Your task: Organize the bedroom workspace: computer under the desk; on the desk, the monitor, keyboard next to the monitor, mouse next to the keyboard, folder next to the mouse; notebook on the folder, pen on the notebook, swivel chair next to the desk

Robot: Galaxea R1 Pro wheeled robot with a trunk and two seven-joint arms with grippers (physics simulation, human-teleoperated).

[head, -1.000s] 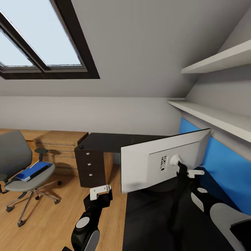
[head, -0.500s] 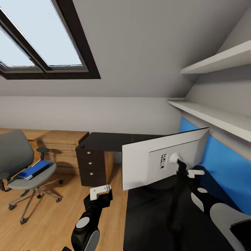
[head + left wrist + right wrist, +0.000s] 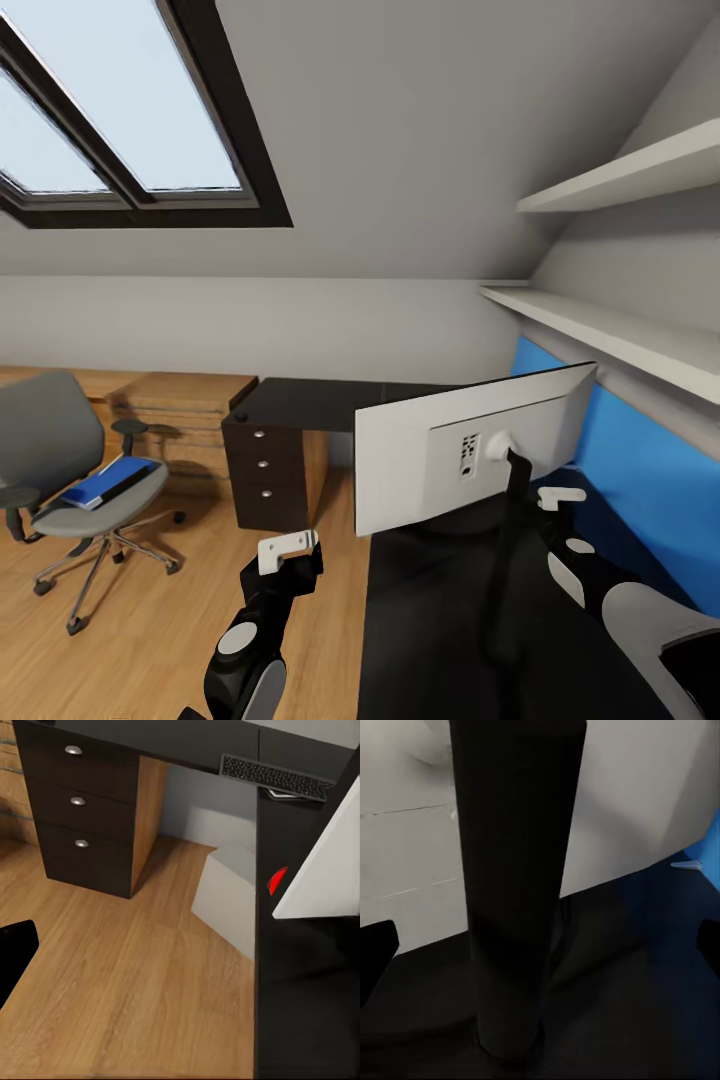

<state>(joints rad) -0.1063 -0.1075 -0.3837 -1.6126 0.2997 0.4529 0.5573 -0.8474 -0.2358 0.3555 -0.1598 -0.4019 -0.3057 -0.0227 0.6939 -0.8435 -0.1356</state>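
Already standing on the black L-shaped desk (image 3: 300, 405), the wide monitor (image 3: 440, 460) shows its pale back to the head camera, so its screen faces away toward the far wall; its long axis runs level across the desktop, angled so the end near the blue wall panel sits farther off than the end by the desk's open edge. Its thin black stand (image 3: 514, 885) rises upright from the desktop, and in the right wrist view it fills the space between the dark fingers of the right tool (image 3: 540, 945), which look spread with the stand not visibly pinched. Under the desk, a light grey computer tower (image 3: 225, 896) rests on the wood floor (image 3: 150, 620), so that part of the job looks met. The swivel chair (image 3: 70, 470) stands well apart from the desk, beside a light wood cabinet (image 3: 180, 415), and is not yet brought alongside. On its seat lies the blue folder (image 3: 105, 482), long edge slanting toward the desk, yet to be carried over. The keyboard (image 3: 276, 774) lies flat on the desk, long axis along its far run, near the monitor. No mouse or pen can be made out. The left tool (image 3: 288, 548) hangs over the floor, carrying nothing; whether its fingers are parted cannot be told.
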